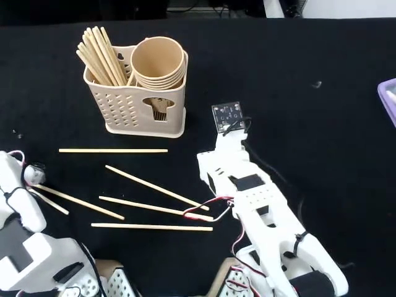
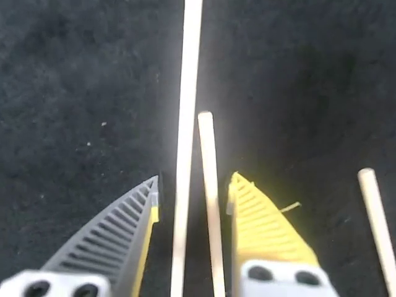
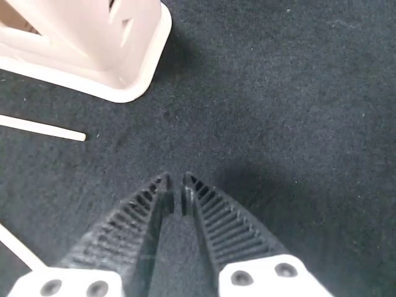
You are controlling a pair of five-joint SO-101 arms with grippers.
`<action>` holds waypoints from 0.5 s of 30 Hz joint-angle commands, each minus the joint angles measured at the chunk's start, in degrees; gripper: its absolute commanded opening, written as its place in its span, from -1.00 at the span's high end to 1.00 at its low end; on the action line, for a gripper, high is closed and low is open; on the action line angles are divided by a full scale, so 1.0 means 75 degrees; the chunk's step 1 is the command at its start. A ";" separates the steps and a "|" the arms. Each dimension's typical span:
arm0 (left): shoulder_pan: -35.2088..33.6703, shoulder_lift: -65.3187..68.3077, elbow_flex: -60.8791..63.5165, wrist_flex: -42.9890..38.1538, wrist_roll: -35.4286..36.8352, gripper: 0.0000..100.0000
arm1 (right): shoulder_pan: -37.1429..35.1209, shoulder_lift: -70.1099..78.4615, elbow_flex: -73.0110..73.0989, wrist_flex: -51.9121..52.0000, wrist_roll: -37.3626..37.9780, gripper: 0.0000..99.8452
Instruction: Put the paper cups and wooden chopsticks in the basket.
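Black cloth (image 1: pixel 309 62) is covering the whole table. Beige perforated basket (image 1: pixel 139 105) is standing upright at far left-centre. Its left compartment is holding a bundle of chopsticks (image 1: pixel 99 55), tops sticking out over the rim and leaning left. Its right compartment is holding nested paper cups (image 1: pixel 158 62), mouths up.

Loose sticks are lying flat on the cloth, nearer than the basket. Far stick (image 1: pixel 112 150) is running left-right, just near of the basket base. Diagonal stick (image 1: pixel 156 187), middle stick (image 1: pixel 154 208) and near stick (image 1: pixel 151 227) are fanning out, right ends lying close to the R arm (image 1: pixel 260 204) and its wires.

L gripper (image 2: pixel 195 178): I am seeing the fingers apart, low over the cloth at near left. They are straddling a long stick (image 2: pixel 185 124) and a second stick (image 2: pixel 209 185) lying side by side. Contact w/ fingers: can't tell. A third stick (image 2: pixel 376 216) is lying outside the yellow finger (image 2: pixel 263 229).

R gripper (image 3: pixel 175 185): fingers are sitting together bar a sliver at the tips, w/ nothing between. It is hanging over bare cloth, near the basket's base corner.

Purple container (image 1: pixel 388 99) is poking in at the right edge.
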 commanded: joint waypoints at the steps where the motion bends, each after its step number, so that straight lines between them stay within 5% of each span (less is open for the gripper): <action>1: 0.0334 -0.0059 0.0334 -0.0094 -0.0070 0.66 | 0.0141 -0.0334 -0.0041 -0.0188 0.0059 0.91; 6: 0.0404 -0.0059 0.0451 -0.0492 -0.0059 0.69 | 0.0141 -0.0346 -0.0006 -0.0164 0.0059 0.91; 10: 0.0393 -0.0059 0.0475 -0.0246 0.0399 0.96 | 0.0141 -0.0369 0.0006 -0.0141 0.0059 0.91; 15: 0.0451 -0.0141 0.0440 -0.0082 0.0797 0.94 | 0.0141 -0.0369 0.0006 -0.0141 0.0059 0.91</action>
